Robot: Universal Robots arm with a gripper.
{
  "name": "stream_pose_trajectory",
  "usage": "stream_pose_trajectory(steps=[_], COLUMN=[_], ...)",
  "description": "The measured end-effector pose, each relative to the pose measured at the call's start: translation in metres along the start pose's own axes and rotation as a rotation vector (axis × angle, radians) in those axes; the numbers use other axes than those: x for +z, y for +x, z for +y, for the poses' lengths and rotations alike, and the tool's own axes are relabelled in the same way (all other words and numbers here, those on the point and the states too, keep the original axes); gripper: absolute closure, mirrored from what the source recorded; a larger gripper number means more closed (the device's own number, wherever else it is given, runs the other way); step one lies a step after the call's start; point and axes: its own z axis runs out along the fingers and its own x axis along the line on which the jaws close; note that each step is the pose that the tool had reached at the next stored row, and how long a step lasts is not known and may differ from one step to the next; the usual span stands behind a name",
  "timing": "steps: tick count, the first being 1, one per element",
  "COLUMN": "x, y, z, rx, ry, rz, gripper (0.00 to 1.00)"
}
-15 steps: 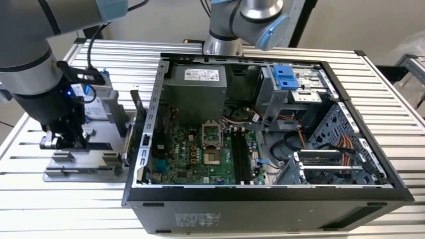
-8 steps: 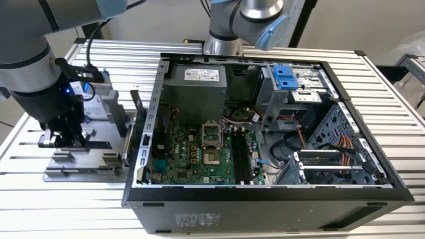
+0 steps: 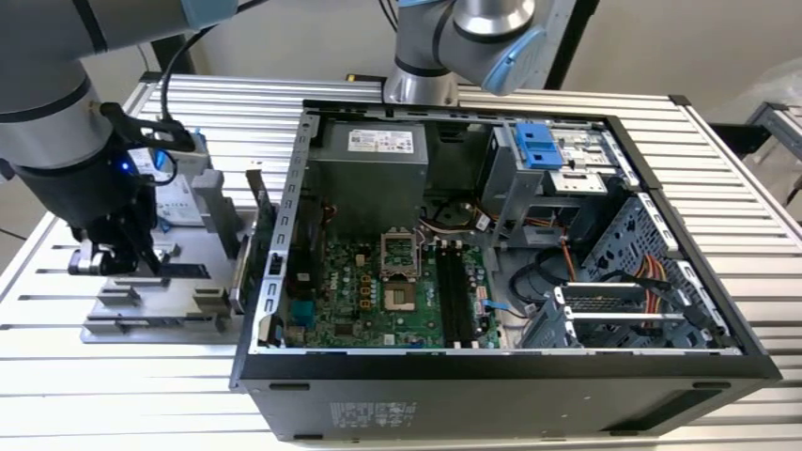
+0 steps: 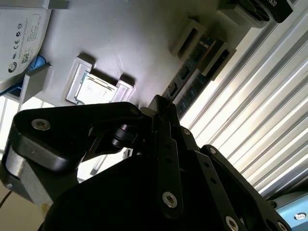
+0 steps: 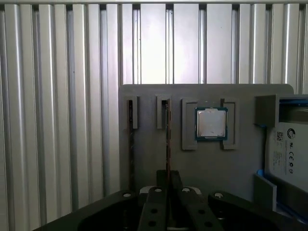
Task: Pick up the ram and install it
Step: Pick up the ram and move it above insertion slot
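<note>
Evidently the ram [image 5: 167, 139] is held on edge above the tray [image 5: 207, 168], at nine o'clock from the case [image 3: 501, 374], with the gripper [image 5: 167, 179] already closed squarely across it.

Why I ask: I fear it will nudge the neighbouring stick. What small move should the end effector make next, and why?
Probably a short straight rise with the ram held, no sideways shift. In the first wrist view it hangs on edge above the tray and runs to the middle of the end effector, so they look aligned; a second ram stick stands beside it, apart.
</note>
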Motion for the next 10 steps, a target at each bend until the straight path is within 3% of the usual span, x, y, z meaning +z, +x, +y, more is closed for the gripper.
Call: stream_pose_trajectory(steps=[10], x=[-0.0092], y=[0.0000], z=[0.0001], rx=[0.000], ry=[-0.0001], rz=[0.0000], gripper=[1.00])
